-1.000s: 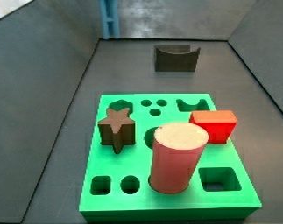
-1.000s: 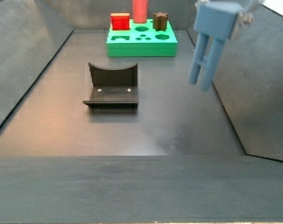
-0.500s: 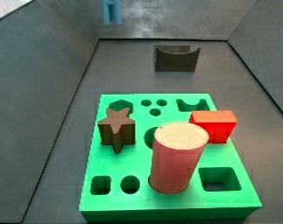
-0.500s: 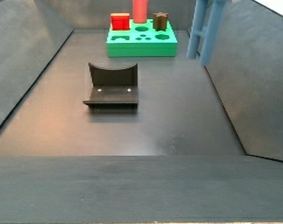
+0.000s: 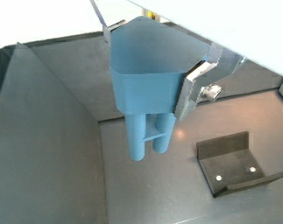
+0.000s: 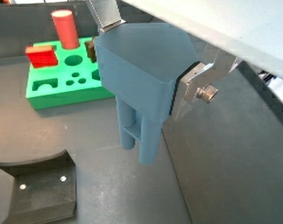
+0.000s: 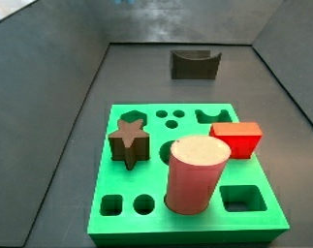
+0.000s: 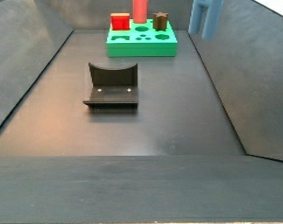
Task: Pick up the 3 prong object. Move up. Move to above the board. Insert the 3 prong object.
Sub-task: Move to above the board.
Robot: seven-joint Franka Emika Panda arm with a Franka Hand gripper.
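We see our gripper [image 5: 150,61] clamped on the 3 prong object [image 5: 146,92], prongs hanging down above the floor. The board [image 8: 141,41] lies at the far end, well apart, beyond the fixture [image 8: 112,86].

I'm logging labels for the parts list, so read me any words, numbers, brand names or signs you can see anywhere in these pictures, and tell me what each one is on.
None: no view shows readable text.
The 3 prong object, clamped in the gripper, is plain blue.
The board, fixture, pink cylinder and red block carry no marks.
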